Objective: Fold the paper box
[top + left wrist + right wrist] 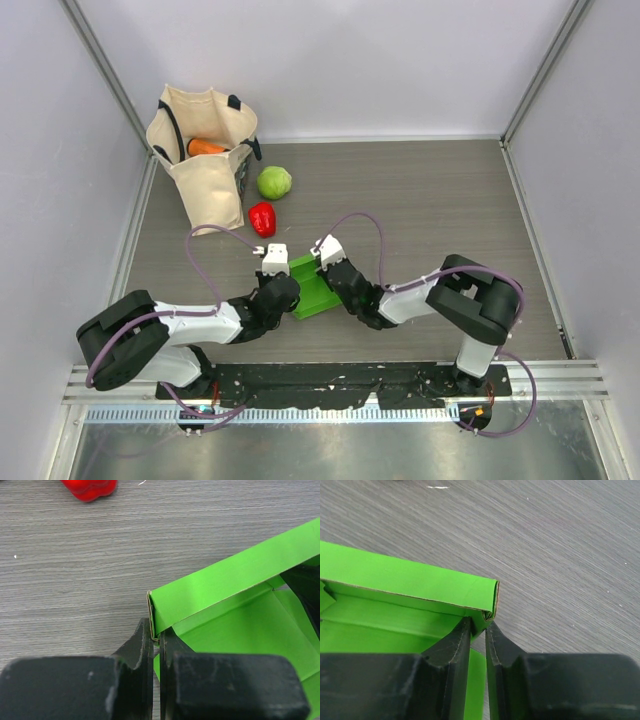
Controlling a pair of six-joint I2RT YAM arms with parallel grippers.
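Observation:
The paper box (312, 287) is bright green card, partly folded, lying on the table between my two grippers. In the left wrist view its far wall (235, 577) stands folded up, and my left gripper (158, 634) is shut on its left corner. In the right wrist view the same box (400, 585) shows a raised wall, and my right gripper (478, 624) is closing on its right corner. In the top view the left gripper (283, 283) is at the box's left side and the right gripper (333, 277) at its right side.
A red pepper (262, 218) and a round pale-green vegetable (274, 182) lie behind the box. The pepper also shows in the left wrist view (90, 487). A cream cloth bag (205, 150) holding a carrot (206, 147) stands at the back left.

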